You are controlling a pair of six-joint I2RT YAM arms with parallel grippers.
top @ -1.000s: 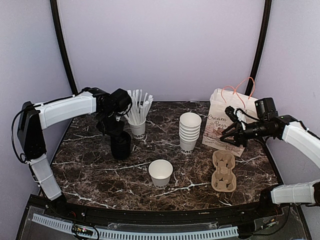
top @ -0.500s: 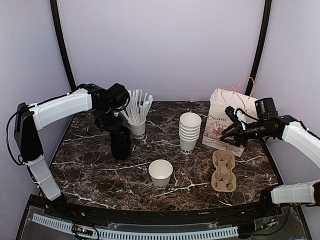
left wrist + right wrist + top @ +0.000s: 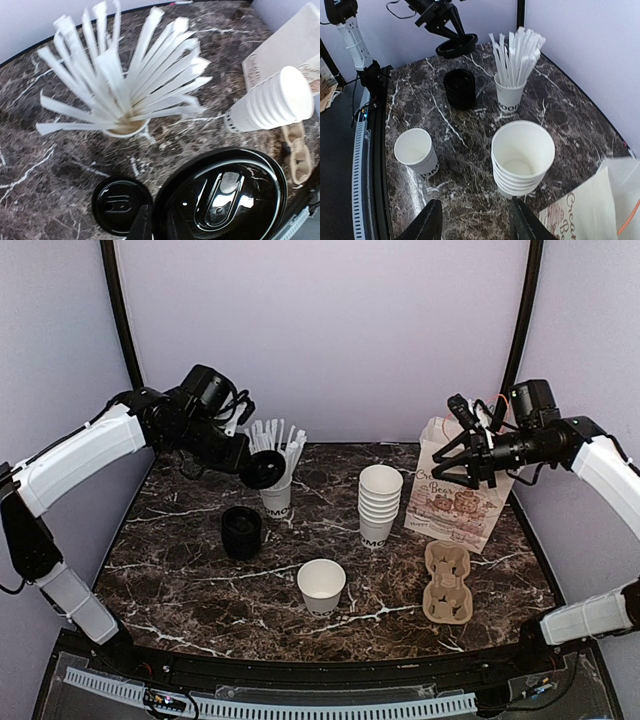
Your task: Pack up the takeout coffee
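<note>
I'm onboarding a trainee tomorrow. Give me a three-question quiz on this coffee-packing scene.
1. True or false: the left gripper grips a black lid in the air.
2. The single cup near the front edge is: A) lidded, B) lidless and upright, C) tipped over.
3. Fill in: the right gripper, open and empty, is raised next to the paper ____.

Key: 1 true; 2 B; 3 bag.
</note>
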